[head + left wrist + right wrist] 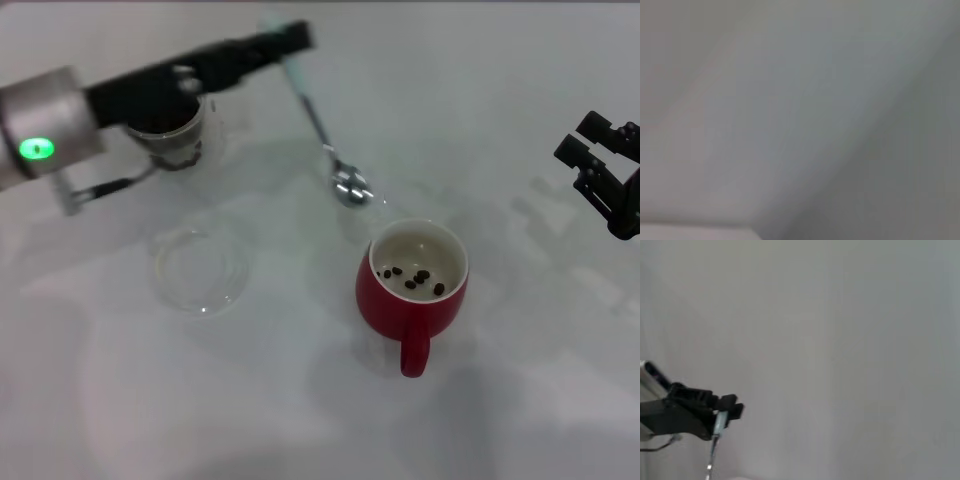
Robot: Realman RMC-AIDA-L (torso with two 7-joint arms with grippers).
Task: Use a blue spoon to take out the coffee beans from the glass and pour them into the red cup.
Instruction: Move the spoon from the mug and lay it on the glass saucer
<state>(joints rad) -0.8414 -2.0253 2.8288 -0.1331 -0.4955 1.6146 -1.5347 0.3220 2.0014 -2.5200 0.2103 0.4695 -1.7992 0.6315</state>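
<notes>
- Coffee beans (412,277): a few lie in the red cup (411,288); the glass (176,135) sits partly hidden under the left arm.
- Left gripper (285,42) pinches the blue spoon (318,122) by its handle, bowl hanging just beside the cup's rim.
- Spoon bowl looks emptied; next, probably swing back to the clear dish to put the spoon down.
- Right gripper (603,170) hangs idle at the far right, fingers apart.

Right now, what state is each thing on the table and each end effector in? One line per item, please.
Left end effector: shut on the pale-blue-handled metal spoon.
Pale-blue-handled metal spoon: held tilted, bowl low near the red cup, apparently empty.
Glossy red ceramic cup: upright, a few dark coffee beans inside.
Clear glass mug: upright, partly hidden by the left arm.
Flat clear round dish: empty.
Right end effector: open, idle at the right.
</notes>
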